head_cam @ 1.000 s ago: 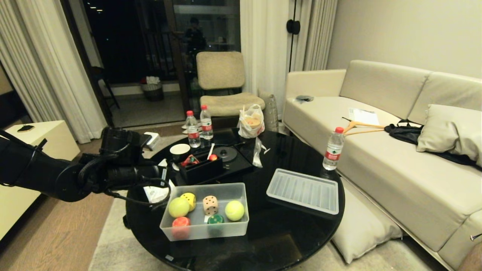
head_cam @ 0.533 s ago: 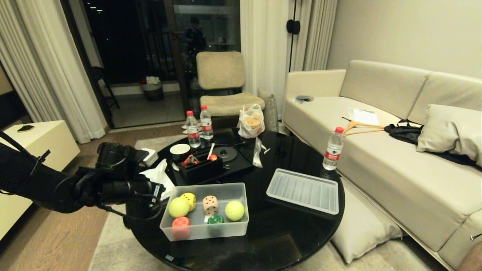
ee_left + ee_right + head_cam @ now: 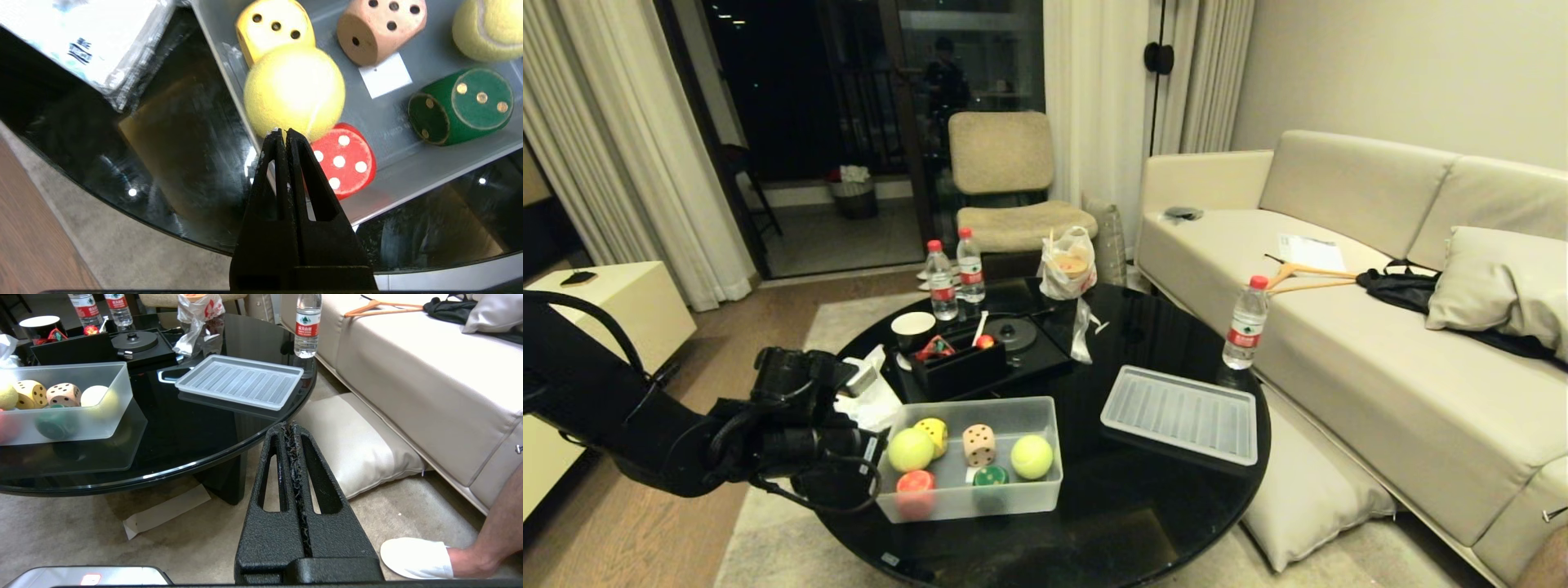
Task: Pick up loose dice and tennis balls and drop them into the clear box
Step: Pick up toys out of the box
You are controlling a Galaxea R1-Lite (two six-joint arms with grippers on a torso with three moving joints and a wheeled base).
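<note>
On the round black glass table sits the clear box, uncovered, with its ribbed lid lying flat well apart to the right. Left arm reaches in from the left, low beside the table edge; left gripper hangs over the box's near-left corner, fingers pressed together, holding nothing. Right gripper is parked below the table's edge over the carpet, fingers likewise together and empty. Inside the box: two tennis balls, one at the left touching a yellow die, the other at the right. Pale tan dice rests mid-box between the balls, toward the far wall. Red die and green die lie along the near wall. Behind the box stands a black organiser; a white packet lies beside the box's far-left corner.
</note>
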